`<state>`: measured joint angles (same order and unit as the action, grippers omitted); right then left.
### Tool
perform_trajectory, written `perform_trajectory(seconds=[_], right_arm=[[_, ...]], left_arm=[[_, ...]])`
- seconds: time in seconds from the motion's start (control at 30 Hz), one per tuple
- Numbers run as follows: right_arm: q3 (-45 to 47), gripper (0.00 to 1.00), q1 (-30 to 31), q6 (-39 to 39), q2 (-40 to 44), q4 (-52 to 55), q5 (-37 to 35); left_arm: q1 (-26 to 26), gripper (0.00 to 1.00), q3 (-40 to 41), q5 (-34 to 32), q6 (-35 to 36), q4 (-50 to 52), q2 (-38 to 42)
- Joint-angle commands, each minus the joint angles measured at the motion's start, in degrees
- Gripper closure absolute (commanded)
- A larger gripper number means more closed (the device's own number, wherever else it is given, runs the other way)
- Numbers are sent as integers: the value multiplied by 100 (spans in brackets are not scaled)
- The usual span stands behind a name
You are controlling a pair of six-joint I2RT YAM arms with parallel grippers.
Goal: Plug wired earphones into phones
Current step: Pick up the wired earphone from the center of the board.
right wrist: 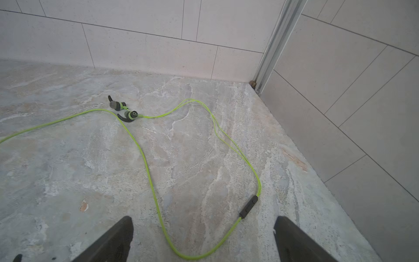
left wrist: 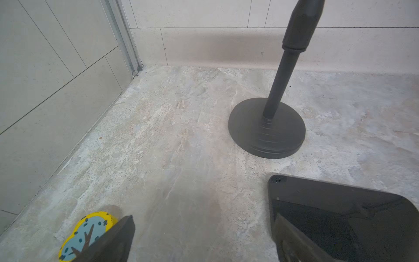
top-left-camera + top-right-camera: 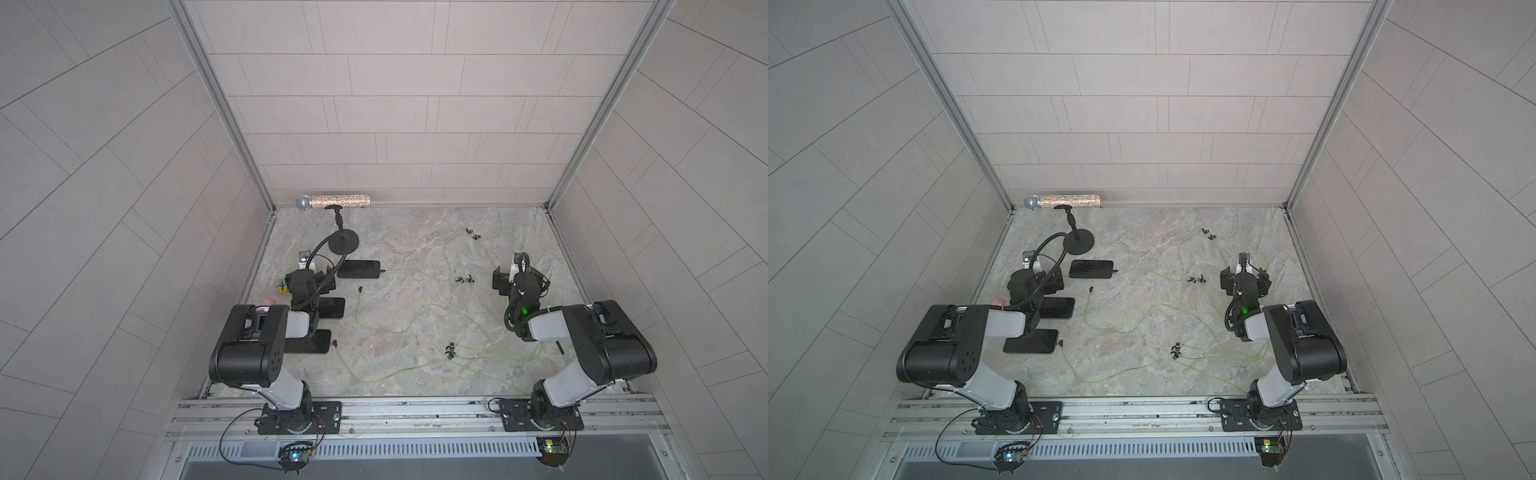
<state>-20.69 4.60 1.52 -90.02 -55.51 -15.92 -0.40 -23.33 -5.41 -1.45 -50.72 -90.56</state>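
Three black phones lie in a row at the left in both top views: far [image 3: 358,268], middle [image 3: 332,308] and near [image 3: 309,341]. Pale green earphones cables [image 3: 415,324] wind across the table, with black earbuds [image 3: 464,279] mid-table. One plug [image 3: 381,271] sits at the far phone's end, another [image 3: 360,289] lies loose, and a third [image 3: 333,343] is beside the near phone. My left gripper [image 2: 204,226] is open and empty, one finger over the far phone's corner [image 2: 340,215]. My right gripper [image 1: 203,226] is open above a cable loop [image 1: 147,170] and its inline remote [image 1: 248,206].
A black round-based stand [image 3: 344,241] stands behind the far phone. A glittery microphone [image 3: 332,201] lies along the back wall. A yellow and blue disc [image 2: 90,231] sits by the left wall, next to my left finger. Walls close in on three sides.
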Motion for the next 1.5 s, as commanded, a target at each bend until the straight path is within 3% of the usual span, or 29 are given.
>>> perform_trajectory(seconds=[0.0,0.9,1.0,1.1,1.13,1.2,1.23,1.3,1.4,1.47], right_arm=[[17,0,32,-38,-25,-83,-97],[113,0,81,-134,42,-265,-47],[139,0,576,-575,811,268,-589],[95,0,1080,-824,1754,879,-1138],[39,0,1158,-424,2131,1219,-1420],[-374,0,1135,1052,2989,2976,-1628],[-716,0,1019,1679,3427,4150,-1268],[-1149,0,720,1991,4039,5505,-121],[-1084,2,578,2724,4776,5995,-77],[-1032,11,459,2877,5325,6374,267]], left_arm=[[-22,0,48,-12,48,-142,-18],[-29,0,69,40,51,-176,16],[-98,0,208,266,225,-88,472],[-364,0,171,-158,371,825,1567],[-427,0,125,-317,99,1188,1985],[-433,0,13,-807,-1543,1686,2637],[-409,0,-57,-928,-2634,2185,2964],[-401,0,-38,-556,-3494,2719,3467],[-388,0,183,-450,-4595,3048,4007],[-237,0,166,175,-5211,3670,4422]])
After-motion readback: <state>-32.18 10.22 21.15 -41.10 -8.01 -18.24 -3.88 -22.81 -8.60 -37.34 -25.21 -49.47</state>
